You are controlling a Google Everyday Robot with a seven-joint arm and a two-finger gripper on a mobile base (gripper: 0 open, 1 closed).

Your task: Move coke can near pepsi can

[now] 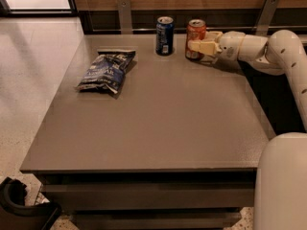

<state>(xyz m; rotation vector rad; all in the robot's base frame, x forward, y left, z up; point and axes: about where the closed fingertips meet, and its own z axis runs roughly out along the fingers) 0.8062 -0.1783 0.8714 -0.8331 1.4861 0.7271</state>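
Pinches one coke can [195, 31] between the jaws of the gripper [197, 46] at the back of the table [158, 128], just beside one pepsi can [164, 36], one chip bag [106, 71] farther left.

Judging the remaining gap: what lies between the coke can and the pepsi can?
Only bare tabletop, in the camera view. The pincer holds the coke can near the far edge.
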